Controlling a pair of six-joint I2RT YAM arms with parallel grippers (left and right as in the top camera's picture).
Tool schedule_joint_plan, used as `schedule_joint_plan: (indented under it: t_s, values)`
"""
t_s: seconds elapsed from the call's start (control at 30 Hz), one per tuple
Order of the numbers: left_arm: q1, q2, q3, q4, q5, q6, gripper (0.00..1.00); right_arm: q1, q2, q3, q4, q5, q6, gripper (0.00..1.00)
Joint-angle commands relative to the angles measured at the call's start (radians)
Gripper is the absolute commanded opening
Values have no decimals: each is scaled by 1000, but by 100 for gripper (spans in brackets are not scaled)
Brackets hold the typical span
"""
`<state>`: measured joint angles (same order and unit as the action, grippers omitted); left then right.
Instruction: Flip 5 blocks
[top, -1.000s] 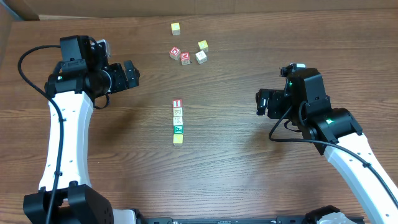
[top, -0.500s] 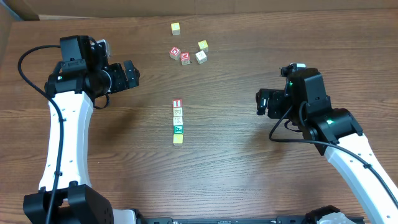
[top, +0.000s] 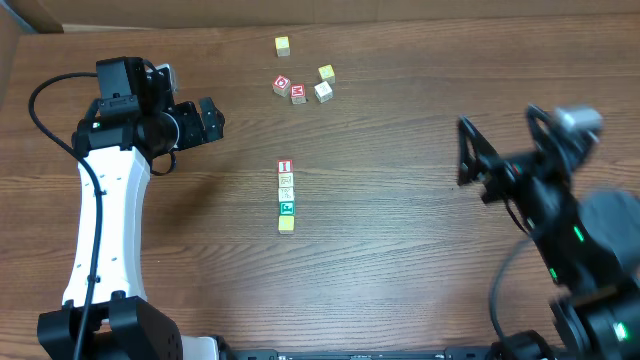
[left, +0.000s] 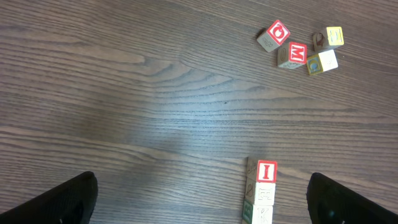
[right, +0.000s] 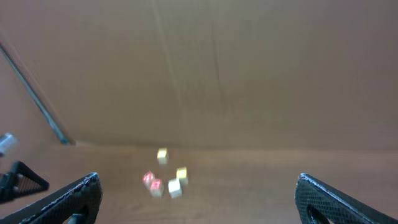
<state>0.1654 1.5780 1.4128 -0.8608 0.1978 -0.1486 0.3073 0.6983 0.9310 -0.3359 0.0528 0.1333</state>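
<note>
The blocks lie in a short straight row mid-table: a red "I" block (top: 285, 166) at the far end, two pale blocks (top: 286, 186), a green-faced block (top: 287, 207) and a yellowish block (top: 287, 224) nearest me. The left wrist view shows the red "I" block (left: 267, 171) and a pale block (left: 265, 193) at its lower edge. My left gripper (top: 211, 119) (left: 202, 205) hovers open, left of and beyond the row. Open too, my right gripper (top: 500, 140) (right: 199, 199) is raised high at the right, far from the row and empty. The right wrist view does not show the row.
Beyond the row sits a loose cluster: red "C" cube (top: 282, 84), red "M" cube (top: 298, 93), two pale cubes (top: 323, 91) and a lone yellowish cube (top: 283, 45). A cardboard wall (right: 205, 68) stands behind the table's far edge.
My right arm has swung up and to the right, toward the overhead camera, its gripper still open. The left arm and the blocks have not moved.
</note>
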Motion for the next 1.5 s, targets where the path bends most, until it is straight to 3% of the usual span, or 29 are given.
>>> schedule_joint_plan:
  t_s: [0.0,0.3,0.83,1.33,1.47]
  values:
    - [-2,4,2,2,-6,22,100,-26,-110,-72,7,5,-49,100]
    - [-2,4,2,2,-6,22,100,-96,-446,-275,125,-19,-56,100]
    - [-2,4,2,2,-6,22,100,-161,-695,-681,844,-166,-124,100]
    - [-2,4,2,2,-6,22,100,-172,-695,-917,742,-187,-122,100]
    - [-2,4,2,2,-6,22,100,-188,-695,-923,609,-197,-113,100]
